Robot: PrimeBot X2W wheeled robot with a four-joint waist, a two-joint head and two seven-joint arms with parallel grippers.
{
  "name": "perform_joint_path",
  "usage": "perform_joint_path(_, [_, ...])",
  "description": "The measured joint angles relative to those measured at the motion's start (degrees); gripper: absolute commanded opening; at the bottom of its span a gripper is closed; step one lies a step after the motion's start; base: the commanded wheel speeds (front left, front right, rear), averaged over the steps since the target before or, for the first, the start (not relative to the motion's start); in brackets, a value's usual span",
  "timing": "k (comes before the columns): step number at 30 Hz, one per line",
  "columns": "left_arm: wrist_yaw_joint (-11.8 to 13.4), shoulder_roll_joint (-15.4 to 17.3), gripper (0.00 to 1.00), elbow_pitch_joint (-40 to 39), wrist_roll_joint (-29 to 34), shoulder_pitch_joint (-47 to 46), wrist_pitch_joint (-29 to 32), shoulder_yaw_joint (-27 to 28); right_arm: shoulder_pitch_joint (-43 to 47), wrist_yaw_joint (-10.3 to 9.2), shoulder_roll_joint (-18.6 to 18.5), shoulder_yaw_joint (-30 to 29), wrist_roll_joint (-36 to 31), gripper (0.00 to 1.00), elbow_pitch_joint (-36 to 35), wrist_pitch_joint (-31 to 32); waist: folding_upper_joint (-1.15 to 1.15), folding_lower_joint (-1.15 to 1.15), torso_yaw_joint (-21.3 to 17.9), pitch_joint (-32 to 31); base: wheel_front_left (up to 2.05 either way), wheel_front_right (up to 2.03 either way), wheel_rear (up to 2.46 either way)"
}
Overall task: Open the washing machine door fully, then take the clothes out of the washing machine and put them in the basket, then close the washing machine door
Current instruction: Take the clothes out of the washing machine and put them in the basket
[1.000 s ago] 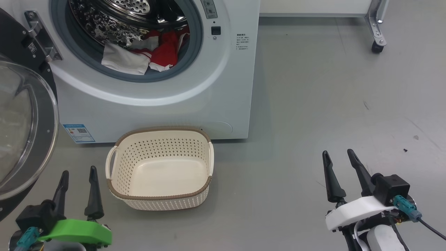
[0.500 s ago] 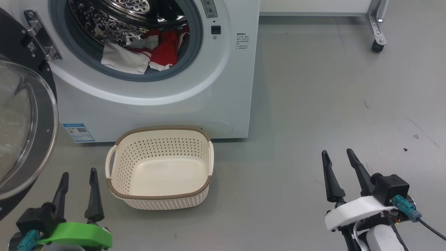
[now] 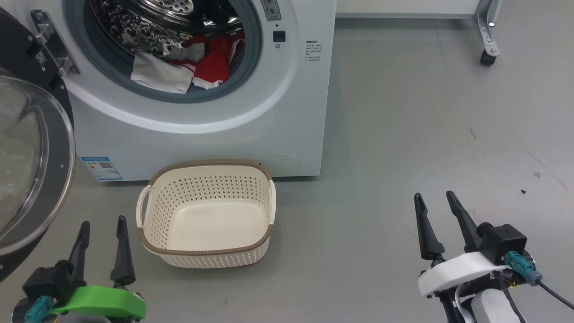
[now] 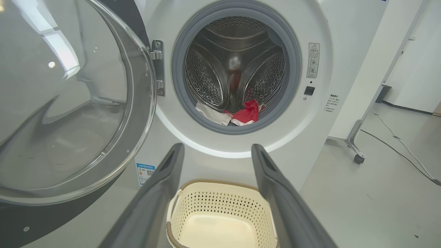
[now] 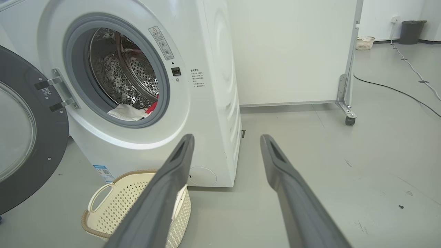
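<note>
door [image 3: 27,157] open | basket [image 3: 206,255] just beside machine [image 3: 202,143] | right hand [image 3: 434,196] well apart

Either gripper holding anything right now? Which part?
Nothing is held. The left gripper and right gripper are both open and empty, touching nothing; the clothes lie in the washing machine.

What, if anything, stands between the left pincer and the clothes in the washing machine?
Nothing visible does: the door stands open to the left, the clothes lie at the front of the drum, and the basket sits lower, beside the left pincer.
</note>
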Motion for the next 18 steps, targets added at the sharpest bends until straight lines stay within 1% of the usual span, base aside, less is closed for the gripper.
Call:
perform_joint_path(15, [-0.1, 0.0, 1.0, -0.1, 1.3, 0.1, 0.0, -1.2, 0.0, 0.3, 0.1, 0.2, 0.0, 1.0, 0.1, 0.0, 0.0, 0.0, -0.2, -0.5, 0.0, 0.0, 0.0])
perform_joint_path(18, [-0.5, 0.4, 1.0, -0.4, 2.3, 0.2, 0.0, -2.0, 0.0, 0.31, 0.1, 0.3, 0.0, 1.0, 0.1, 0.0, 0.0, 0.0, -0.3, -0.6, 0.03, -0.11, 0.08])
